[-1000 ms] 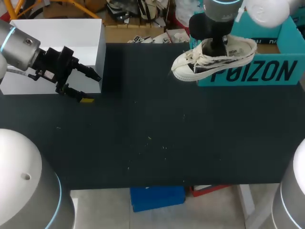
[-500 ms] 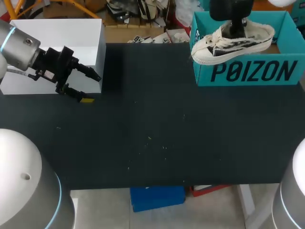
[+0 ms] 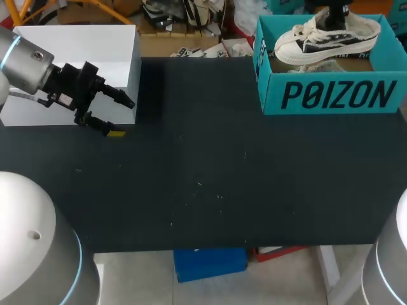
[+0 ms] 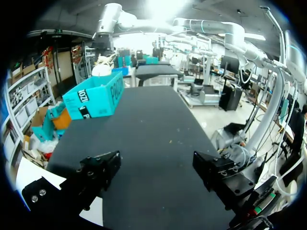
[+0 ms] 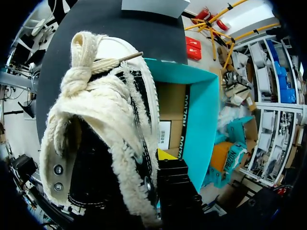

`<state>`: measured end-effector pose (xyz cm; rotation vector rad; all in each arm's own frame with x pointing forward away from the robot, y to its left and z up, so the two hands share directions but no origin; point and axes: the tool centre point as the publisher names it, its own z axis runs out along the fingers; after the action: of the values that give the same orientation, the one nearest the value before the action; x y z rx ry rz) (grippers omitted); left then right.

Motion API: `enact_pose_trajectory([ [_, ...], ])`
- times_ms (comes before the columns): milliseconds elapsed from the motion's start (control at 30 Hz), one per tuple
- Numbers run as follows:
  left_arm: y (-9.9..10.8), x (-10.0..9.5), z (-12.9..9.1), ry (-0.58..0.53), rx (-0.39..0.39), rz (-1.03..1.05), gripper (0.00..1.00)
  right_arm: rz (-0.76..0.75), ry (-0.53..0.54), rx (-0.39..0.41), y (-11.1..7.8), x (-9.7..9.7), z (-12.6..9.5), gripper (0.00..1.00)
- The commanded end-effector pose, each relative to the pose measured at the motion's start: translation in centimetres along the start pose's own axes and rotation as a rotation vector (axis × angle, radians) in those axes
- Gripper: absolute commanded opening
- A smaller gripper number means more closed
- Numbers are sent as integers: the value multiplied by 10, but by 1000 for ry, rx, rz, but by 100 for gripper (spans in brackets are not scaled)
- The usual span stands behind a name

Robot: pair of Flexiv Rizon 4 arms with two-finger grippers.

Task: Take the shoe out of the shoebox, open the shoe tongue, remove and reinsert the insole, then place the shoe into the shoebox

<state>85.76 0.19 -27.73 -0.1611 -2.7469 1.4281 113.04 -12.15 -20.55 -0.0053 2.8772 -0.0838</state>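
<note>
While gripped at the collar: shoe (image 3: 331,39), pale canvas with dark side panels and cream laces, in the open top of the shoebox (image 3: 331,95). Lies lengthwise, toe toward the box's left wall and about level with the rim. Contact with the box floor not discernible.

Right gripper (image 3: 331,19): enters from the far right and reaches straight down into the shoe's opening. Clamps the shoe's side wall, with one finger (image 5: 175,182) outside it, yellow tip against the collar, and the other hidden inside.

Shoebox: teal, open-topped, with large dark print on the front wall. Stands at the far right corner of the desk (image 3: 203,178). Shows brown cardboard lining beside the shoe in the right wrist view.

Left gripper (image 3: 124,118): hangs over the desk's left part, well apart from shoe and shoebox. Fingers wide apart, nothing between them. Faces along the desk toward the shoebox in the left wrist view.

White box (image 3: 76,44): at the far left, just behind the left gripper.
</note>
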Motion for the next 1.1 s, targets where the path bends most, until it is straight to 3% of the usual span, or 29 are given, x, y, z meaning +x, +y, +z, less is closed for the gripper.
enact_pose_trajectory([
  [33,0,0,0,3,-3,-1,100,27,62,16,-4,-29,9,0],
  [700,0,0,0,3,-3,-1,100,51,44,0,-3,-30,11,0],
  [1100,0,0,0,3,-3,-1,100,34,41,-32,-39,-60,30,0],
])
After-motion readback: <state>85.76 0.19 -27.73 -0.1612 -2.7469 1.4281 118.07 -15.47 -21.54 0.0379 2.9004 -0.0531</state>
